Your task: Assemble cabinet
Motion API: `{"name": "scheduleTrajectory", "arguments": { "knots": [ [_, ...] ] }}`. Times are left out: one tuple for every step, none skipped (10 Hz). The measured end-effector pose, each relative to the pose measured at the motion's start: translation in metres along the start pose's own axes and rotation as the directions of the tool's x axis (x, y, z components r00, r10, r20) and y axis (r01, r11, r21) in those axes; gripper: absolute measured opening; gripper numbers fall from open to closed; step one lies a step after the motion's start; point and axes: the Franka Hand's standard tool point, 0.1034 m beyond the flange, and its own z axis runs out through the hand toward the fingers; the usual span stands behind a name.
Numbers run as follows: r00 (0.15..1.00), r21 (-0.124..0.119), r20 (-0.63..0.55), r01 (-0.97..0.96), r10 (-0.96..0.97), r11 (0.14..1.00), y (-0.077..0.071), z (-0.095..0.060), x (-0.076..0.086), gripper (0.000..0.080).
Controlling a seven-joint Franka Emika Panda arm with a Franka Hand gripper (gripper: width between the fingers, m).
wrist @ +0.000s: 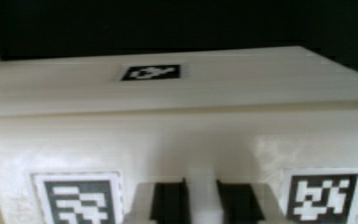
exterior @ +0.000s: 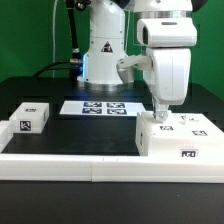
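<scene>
While the tool [exterior: 160, 117] has an unclear grip, the white cabinet [exterior: 186, 141] bears square tags.

The gripper [wrist: 202, 188] shows only as two dark fingers [wrist: 165, 205], parallel and close together, with a thin white strip between them. In the blur it is unclear whether that strip is a pinched part or just the surface behind. The white cabinet [wrist: 176, 130] fills the view. A first tag [wrist: 73, 198] sits just outside one finger and a second tag [wrist: 322, 199] just outside the other. A far tag [wrist: 153, 72] lies well beyond the fingertips, on the face past an edge. The dark background [wrist: 158, 20] lies beyond that face.
</scene>
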Motion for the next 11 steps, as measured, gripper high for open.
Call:
{"name": "scheduleTrajectory", "arguments": {
  "knots": [
    [1.000, -0.008, -0.003, 0.003, -0.003, 1.000, 0.0072, 0.0002, 0.0001, 0.0071],
    [1.000, -0.008, -0.003, 0.004, -0.004, 1.000, 0.0086, 0.0004, 0.0002, 0.0071],
    [1.000, -0.007, -0.003, 0.004, -0.004, 1.000, 0.0086, 0.0002, 0.0001, 0.0071],
    [1.000, -0.007, -0.003, 0.004, -0.004, 1.000, 0.0085, 0.0001, 0.0001, 0.0071],
    [1.000, -0.007, -0.003, 0.004, -0.004, 1.000, 0.0085, 0.0001, 0.0000, 0.0071],
    [1.000, -0.006, -0.003, 0.003, -0.003, 1.000, 0.0081, 0.0008, 0.0000, 0.0141],
    [1.000, -0.006, -0.003, 0.003, -0.003, 1.000, 0.0080, 0.0009, 0.0000, 0.0141],
    [1.000, -0.005, -0.003, 0.003, -0.003, 1.000, 0.0079, 0.0011, -0.0001, 0.0342],
    [1.000, -0.005, -0.003, 0.003, -0.003, 1.000, 0.0078, 0.0013, -0.0001, 0.0477],
    [1.000, -0.005, -0.003, 0.003, -0.003, 1.000, 0.0077, 0.0015, -0.0001, 0.0477],
    [1.000, -0.004, -0.003, 0.003, -0.003, 1.000, 0.0076, 0.0016, -0.0001, 0.0674]
  ]
}}
